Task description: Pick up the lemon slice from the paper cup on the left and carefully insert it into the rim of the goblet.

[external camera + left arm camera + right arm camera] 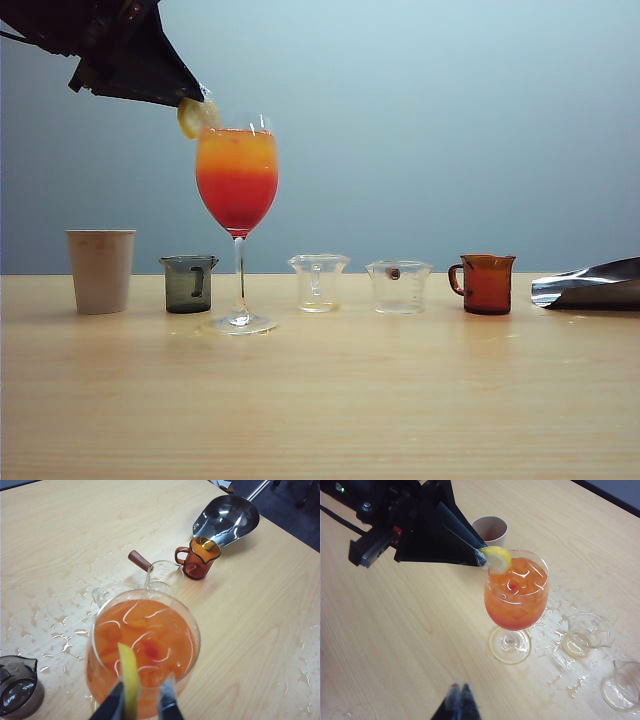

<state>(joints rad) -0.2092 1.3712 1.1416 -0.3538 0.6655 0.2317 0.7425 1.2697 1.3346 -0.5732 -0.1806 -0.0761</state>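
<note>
Left gripper [141, 700] above goblet [237, 190], jaws parted slightly beside lemon slice [129, 680]; slice sits on goblet rim, edge-on so its slit straddles glass. Right gripper [459, 700] closed, empty, low over worktop [400, 400] near goblet foot. Paper cup [100, 270] left of goblet.

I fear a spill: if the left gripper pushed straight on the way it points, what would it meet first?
Probably the goblet: the left gripper sits at its rim with the lemon slice between its fingers, pointing down at the drink. Depth is uncertain.
</note>
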